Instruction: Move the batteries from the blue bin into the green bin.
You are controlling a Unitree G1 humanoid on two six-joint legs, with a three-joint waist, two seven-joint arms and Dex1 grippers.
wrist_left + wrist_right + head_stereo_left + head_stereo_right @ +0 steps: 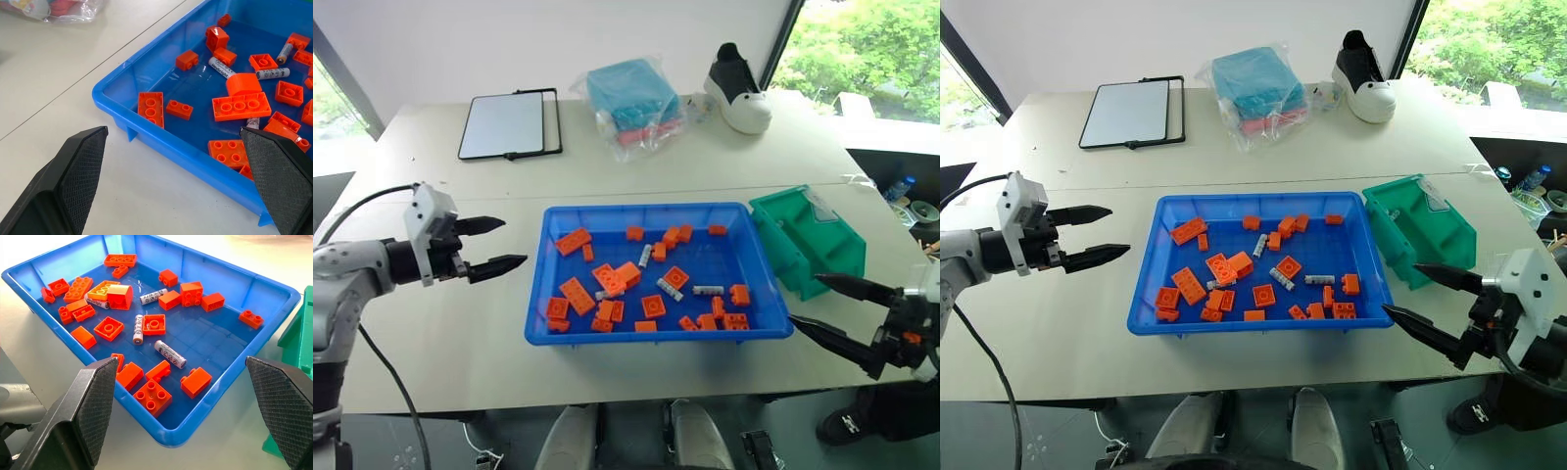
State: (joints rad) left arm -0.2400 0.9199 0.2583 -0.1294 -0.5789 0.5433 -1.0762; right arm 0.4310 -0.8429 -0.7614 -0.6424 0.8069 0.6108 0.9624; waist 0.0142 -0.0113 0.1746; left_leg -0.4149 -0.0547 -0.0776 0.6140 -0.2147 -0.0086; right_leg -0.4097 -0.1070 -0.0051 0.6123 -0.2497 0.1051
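Observation:
The blue bin (540, 284) sits mid-table, holding many orange bricks (576, 295) and several small silver-grey batteries (670, 289) lying flat among them, such as one (170, 354) near the bin's middle. Just right of it, touching its far right corner, stands the green bin (808, 240). My left gripper (512, 243) hovers open just outside the blue bin's left wall, nothing between its fingers. At the blue bin's near right corner, in front of the green bin, my right gripper (805, 300) is open and holds nothing.
At the back of the table lie a black-framed white board (504, 124), a clear bag with a teal bundle (634, 98) and a black-and-white shoe (739, 90). The table's front edge runs close in front of the blue bin.

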